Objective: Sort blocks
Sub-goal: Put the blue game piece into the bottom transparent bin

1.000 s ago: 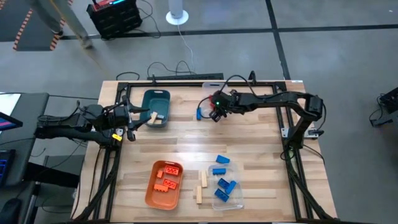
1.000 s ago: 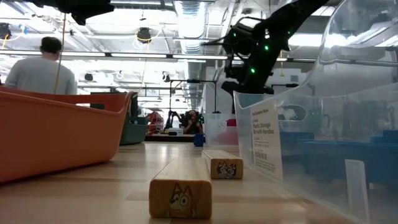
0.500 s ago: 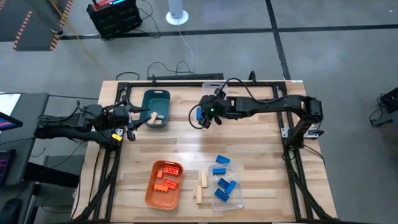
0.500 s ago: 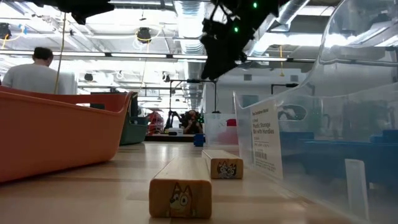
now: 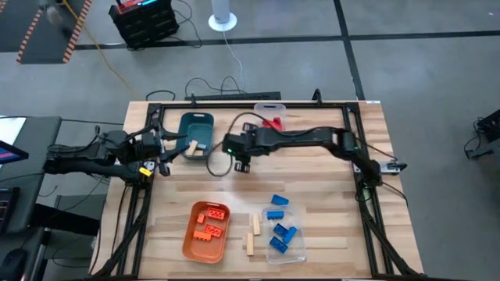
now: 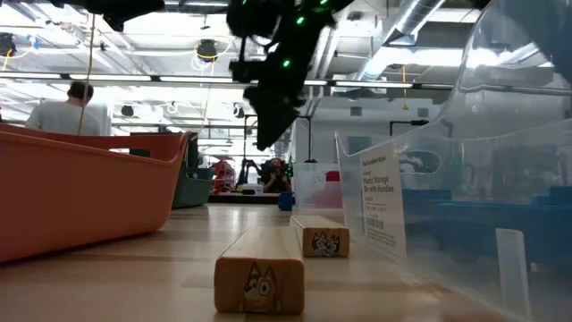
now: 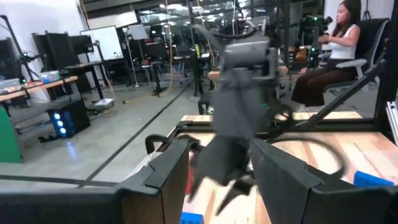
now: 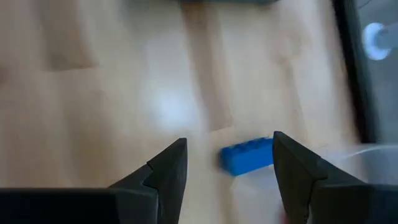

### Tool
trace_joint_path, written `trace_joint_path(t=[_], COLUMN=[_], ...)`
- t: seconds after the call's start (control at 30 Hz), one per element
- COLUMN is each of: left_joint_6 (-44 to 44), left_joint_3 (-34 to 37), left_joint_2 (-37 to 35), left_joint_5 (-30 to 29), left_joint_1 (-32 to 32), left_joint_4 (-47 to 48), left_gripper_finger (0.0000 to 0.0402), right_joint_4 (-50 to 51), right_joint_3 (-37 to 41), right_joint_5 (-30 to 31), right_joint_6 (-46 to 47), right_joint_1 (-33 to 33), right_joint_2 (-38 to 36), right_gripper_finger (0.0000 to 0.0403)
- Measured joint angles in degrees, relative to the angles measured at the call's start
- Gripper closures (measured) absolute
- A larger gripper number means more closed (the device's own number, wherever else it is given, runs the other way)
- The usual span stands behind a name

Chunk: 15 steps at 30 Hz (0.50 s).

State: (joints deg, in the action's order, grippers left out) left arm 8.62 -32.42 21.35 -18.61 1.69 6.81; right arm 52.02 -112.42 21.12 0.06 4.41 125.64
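My right gripper (image 5: 237, 160) hangs open above the table's middle, right of the teal tray (image 5: 195, 125); the low view shows it raised (image 6: 264, 125). In its wrist view a blue block (image 8: 247, 155) lies flat on the wood below, seen between the open fingers (image 8: 229, 143). My left gripper (image 5: 166, 150) waits open at the teal tray's left side, touching nothing. A wooden block (image 5: 191, 147) lies in that tray. Orange blocks lie in the orange tray (image 5: 190, 242). Blue blocks (image 5: 281, 232) sit in the clear bin, and one more (image 5: 276, 207) lies just beyond it.
Two wooden blocks (image 5: 252, 234) lie between the orange tray and the clear bin (image 5: 269, 251); the low view shows them close up (image 6: 260, 284). A second clear bin with red pieces (image 5: 271, 122) stands at the far edge. Bare wood lies in the table's middle. People are in the room behind.
My right gripper has moved a short way left from the table's far middle, over the lone blue block, and now hangs close to the teal tray. It has stayed open. The blue block has kept its place on the table.
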Motion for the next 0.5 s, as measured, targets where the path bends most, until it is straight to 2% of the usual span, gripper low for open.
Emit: trace_joint_path(t=[0.2, 0.3, 0.5], left_joint_6=[0.81, 0.85, 1.45], left_joint_3=[0.0, 0.0, 0.0], left_joint_2=[-0.01, 0.01, -0.01], left_joint_5=[-0.04, -0.04, -0.02], left_joint_1=[0.0, 0.0, 0.0], left_joint_4=[0.21, 0.41, 0.84], left_gripper_finger=[0.0233, 0.0233, 0.0233], right_joint_4=[9.66, 11.3, 12.11], right_joint_3=[-10.32, -11.69, -11.83], right_joint_5=[-0.17, 0.35, 7.33], right_joint_6=[-3.77, -6.75, -14.8], right_joint_1=[3.33, 5.12, 6.31], right_joint_2=[8.07, 10.05, 12.55], right_gripper_finger=[0.0198, 0.0198, 0.0198])
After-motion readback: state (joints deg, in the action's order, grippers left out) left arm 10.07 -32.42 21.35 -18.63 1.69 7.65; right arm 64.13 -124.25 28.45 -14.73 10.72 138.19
